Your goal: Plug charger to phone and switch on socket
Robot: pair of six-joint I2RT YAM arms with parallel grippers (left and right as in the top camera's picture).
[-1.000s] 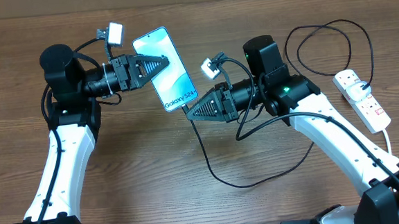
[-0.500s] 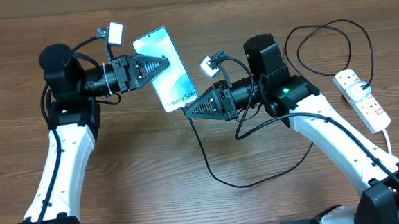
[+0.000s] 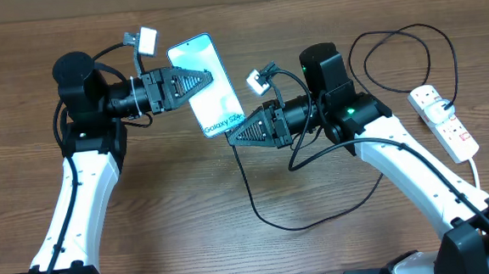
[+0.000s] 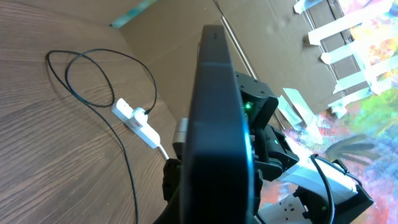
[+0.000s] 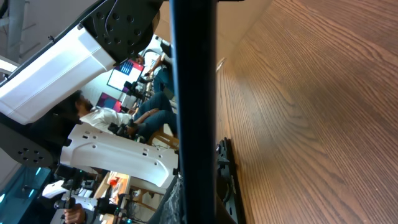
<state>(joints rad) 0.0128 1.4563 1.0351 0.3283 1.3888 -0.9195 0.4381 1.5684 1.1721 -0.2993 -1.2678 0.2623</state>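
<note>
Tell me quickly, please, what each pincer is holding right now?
Left pincer: closed on the phone.
Right pincer: closed on the charger, at its plug end.

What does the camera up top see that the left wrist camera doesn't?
Only overhead: the phone's light blue screen with Galaxy writing, and the whole left arm. Only the left wrist: the phone's dark thin edge and a colourful wall behind. Both: the phone, the white power strip and the looping black charger cable.
</note>
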